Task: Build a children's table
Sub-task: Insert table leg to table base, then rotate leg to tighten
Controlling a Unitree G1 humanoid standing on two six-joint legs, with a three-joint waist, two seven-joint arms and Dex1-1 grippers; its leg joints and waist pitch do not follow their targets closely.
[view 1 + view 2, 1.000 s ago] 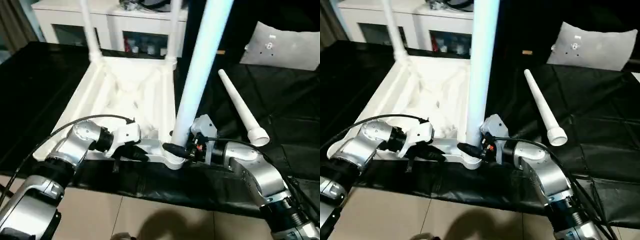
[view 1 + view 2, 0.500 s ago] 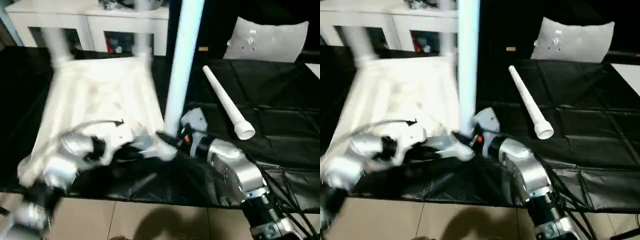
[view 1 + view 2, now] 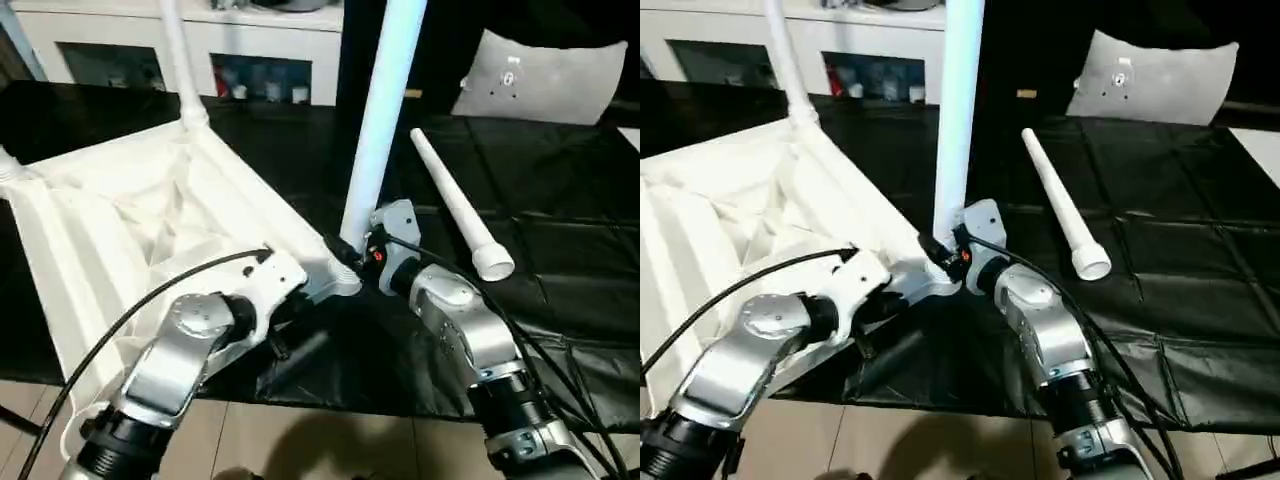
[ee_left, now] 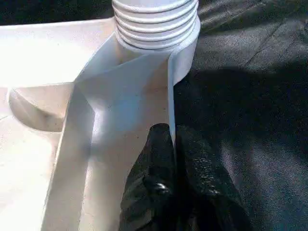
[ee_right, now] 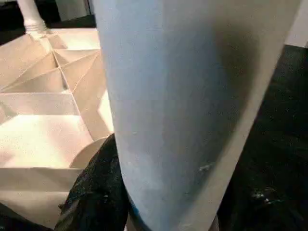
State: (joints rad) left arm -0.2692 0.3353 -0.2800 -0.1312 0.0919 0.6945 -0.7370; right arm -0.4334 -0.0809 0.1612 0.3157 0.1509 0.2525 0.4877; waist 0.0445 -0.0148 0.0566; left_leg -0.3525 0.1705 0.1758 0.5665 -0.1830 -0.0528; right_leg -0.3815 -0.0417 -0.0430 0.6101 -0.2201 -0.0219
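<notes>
Children's table top [image 3: 130, 220] lies upside down on the left half of the black mat [image 3: 560, 290], its ribbed underside facing up and one corner turned toward the near edge; a screwed-in leg [image 3: 178, 60] stands at its far corner. By its look the top is thin moulded plastic, so I would judge it light and fairly stiff across the ribs, but smooth enough to skid on the mat when pushed or twisted. The left gripper [image 4: 175, 139] has its two black fingers pinched nearly together on the thin upright edge wall of the top, just beside the near corner socket [image 4: 156, 29]; that wall is a sensible place to hold, since it gives a narrow lip the fingers can clamp while the top is steadied against turning. At that corner stands the leg being fitted [image 3: 380, 120], upright and rising out of the top of the picture, its threaded foot seated in the socket. The right gripper [image 3: 940, 255] holds this leg low down, just above the socket, fingers about half spread around the tube. A smooth, tapered, hollow tube is likely slippery to twist, so a low grip near the thick end seems best. Farther right, a loose fourth leg [image 3: 460, 205] lies flat on the mat, well apart from the top, thick end nearer.
</notes>
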